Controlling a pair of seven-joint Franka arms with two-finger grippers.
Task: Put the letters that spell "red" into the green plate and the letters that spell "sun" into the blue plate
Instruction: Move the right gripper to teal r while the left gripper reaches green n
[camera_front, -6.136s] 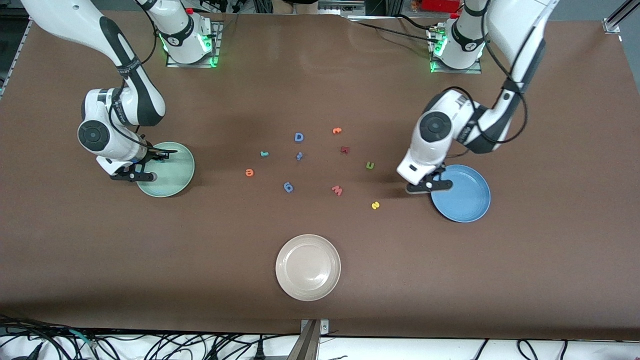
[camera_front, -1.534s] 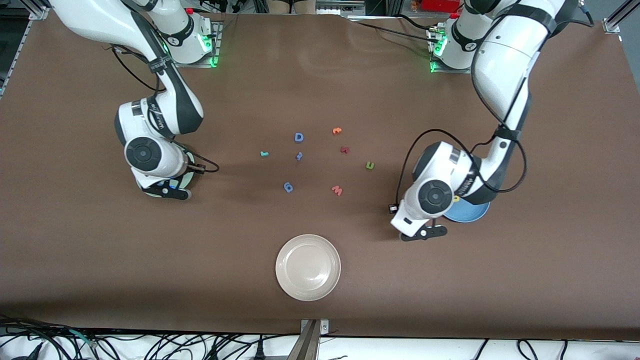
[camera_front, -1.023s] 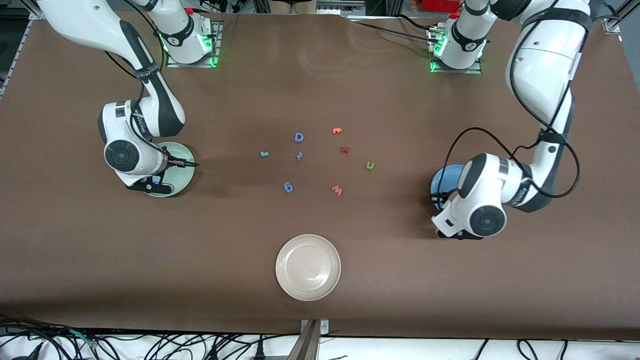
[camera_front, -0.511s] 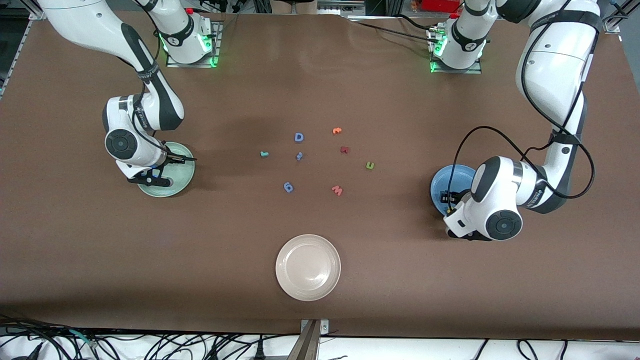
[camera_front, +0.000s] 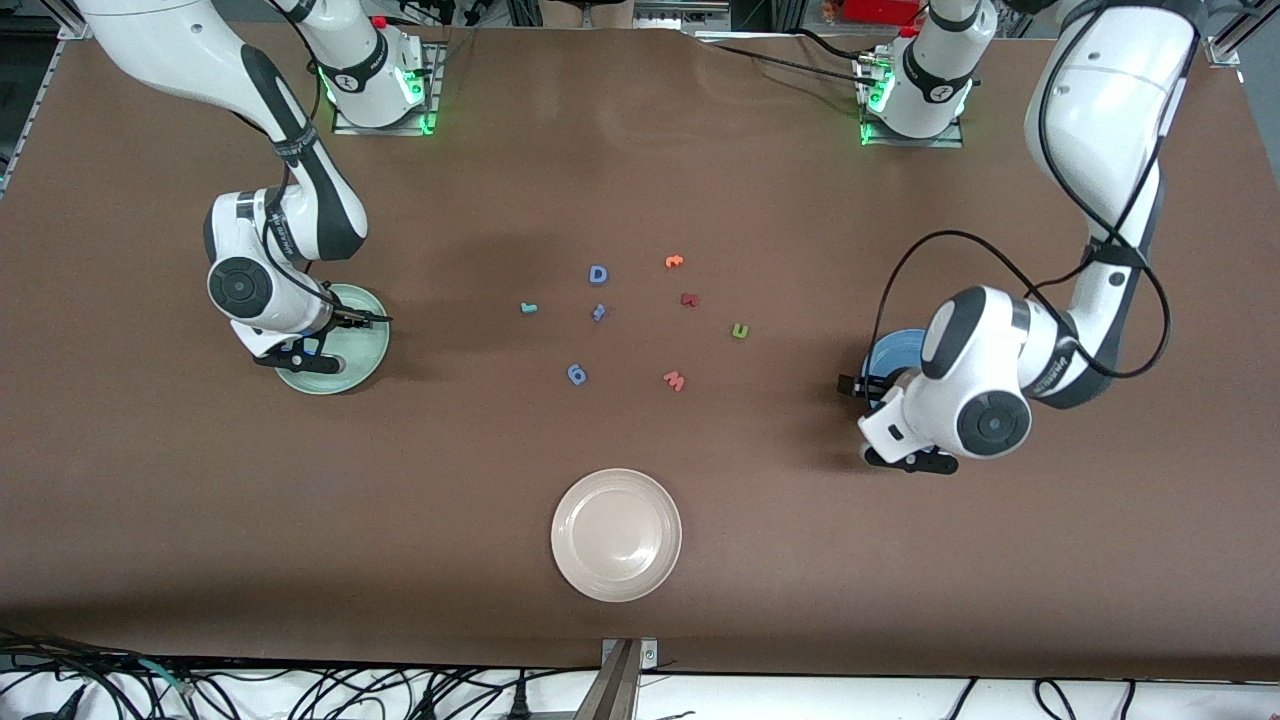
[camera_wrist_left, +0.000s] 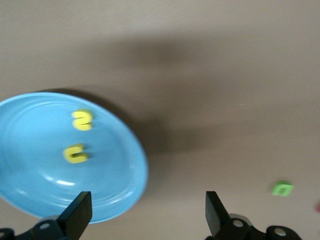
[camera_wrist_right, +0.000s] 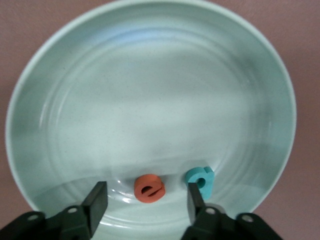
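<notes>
Now both sets of jaws released: left gripper above blue plate edge, frame's lower left; right gripper straddling orange "e" in green plate. Risk: snagging the "e" on lift-off.

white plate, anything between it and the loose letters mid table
No: in the front view only bare brown table lies between the white plate and the nearest letters, the blue one and the pink w.

Yellow "s" and "u" on the blue plate; orange "e" and teal "d" on the mint-green plate.
</notes>
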